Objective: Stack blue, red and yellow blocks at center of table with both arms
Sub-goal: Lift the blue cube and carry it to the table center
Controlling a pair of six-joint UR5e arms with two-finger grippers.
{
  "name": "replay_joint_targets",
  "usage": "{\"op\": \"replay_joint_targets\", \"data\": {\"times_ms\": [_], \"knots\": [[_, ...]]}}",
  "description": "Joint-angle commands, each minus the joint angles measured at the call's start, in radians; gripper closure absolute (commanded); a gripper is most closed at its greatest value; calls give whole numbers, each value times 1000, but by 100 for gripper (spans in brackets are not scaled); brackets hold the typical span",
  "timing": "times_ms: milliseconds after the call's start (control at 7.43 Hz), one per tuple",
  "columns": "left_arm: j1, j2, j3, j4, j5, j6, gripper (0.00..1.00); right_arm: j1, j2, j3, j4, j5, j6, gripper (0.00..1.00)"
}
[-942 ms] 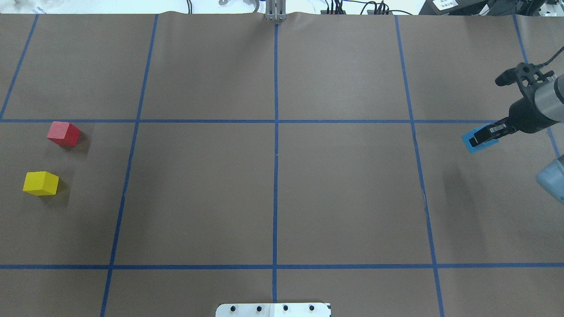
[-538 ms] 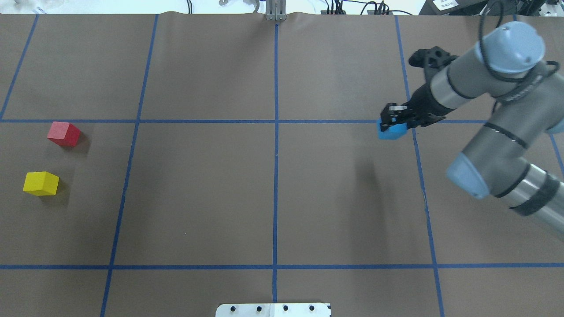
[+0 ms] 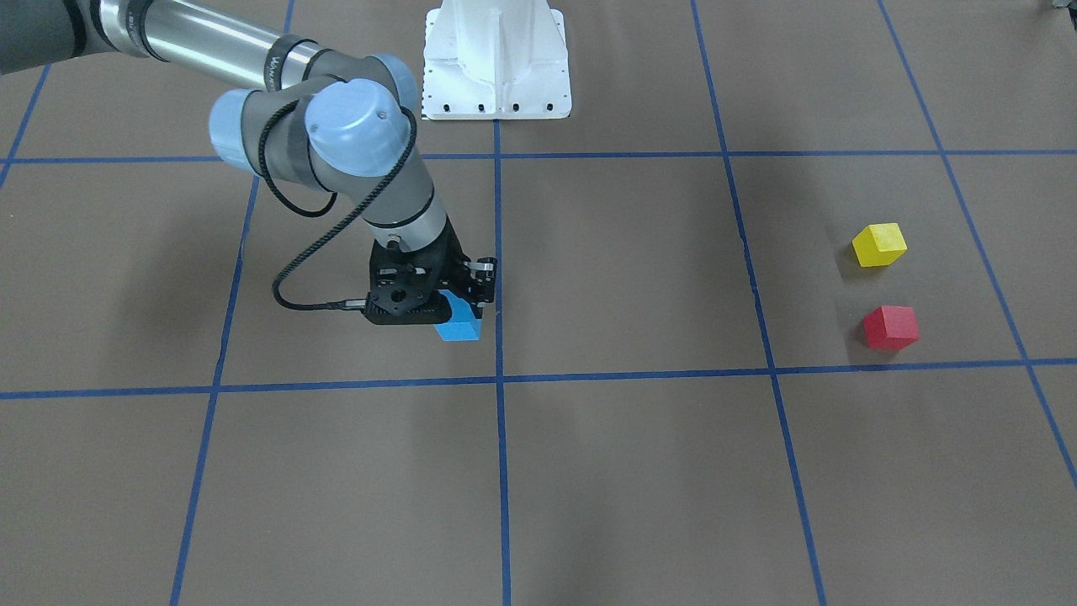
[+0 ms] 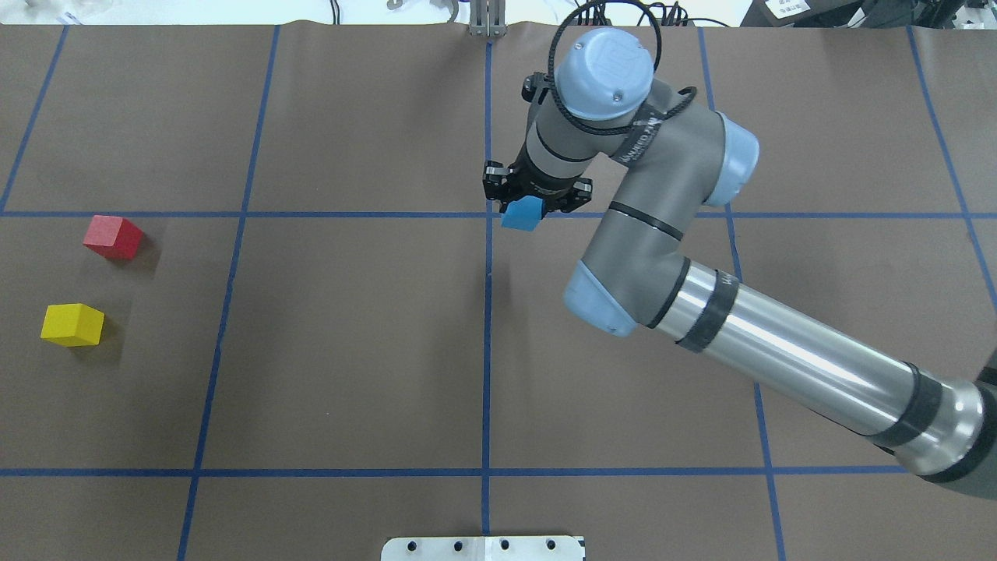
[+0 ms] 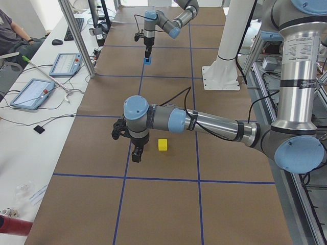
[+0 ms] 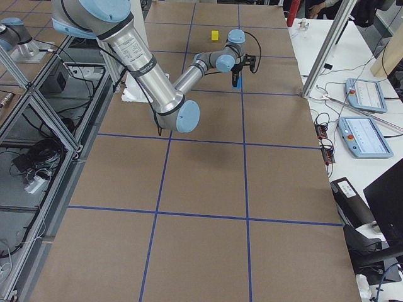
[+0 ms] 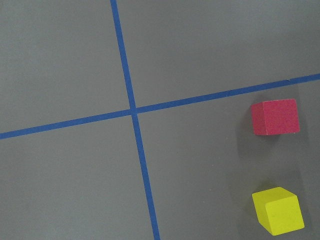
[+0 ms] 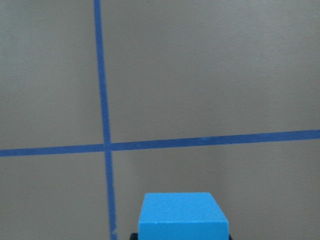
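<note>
My right gripper [image 4: 530, 206] is shut on the blue block [image 4: 522, 213] and holds it just right of the centre tape crossing [image 4: 488, 214]. The block also shows in the front view [image 3: 461, 325] and at the bottom of the right wrist view [image 8: 182, 218]. The red block [image 4: 113, 236] and the yellow block [image 4: 72, 324] lie side by side on the far left of the table, and both show in the left wrist view: red [image 7: 275, 117], yellow [image 7: 278, 210]. My left gripper [image 5: 137, 154] shows only in the exterior left view, near the yellow block [image 5: 162, 144]. I cannot tell whether it is open.
Blue tape lines divide the brown table paper into squares. The white robot base plate [image 3: 496, 59] sits at the robot's edge of the table. Tablets [image 5: 31, 93] and cables lie on the operators' side bench.
My right arm has swept left across the table, carrying the blue block from the far right edge to the centre crossing. The red and yellow blocks have not moved.
</note>
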Motion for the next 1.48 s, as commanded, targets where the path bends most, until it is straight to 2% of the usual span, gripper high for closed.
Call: {"op": "replay_joint_targets", "data": {"times_ms": [0, 538, 942, 1077, 1212, 1346], "knots": [[1, 0, -2, -1, 0, -1, 0, -35, 107, -148, -1, -23, 7, 100], [1, 0, -11, -1, 0, -1, 0, -54, 108, -191, -3, -25, 10, 99], [-1, 0, -15, 1, 0, -4, 0, -57, 108, -212, -3, -25, 7, 79], [-1, 0, -17, 1, 0, -4, 0, -71, 106, -212, -3, -27, -7, 65], [-1, 0, -17, 1, 0, -4, 0, -71, 108, -214, -3, -27, -10, 65], [-1, 0, -15, 1, 0, -4, 0, -74, 108, -214, -1, -27, -13, 58]]}}
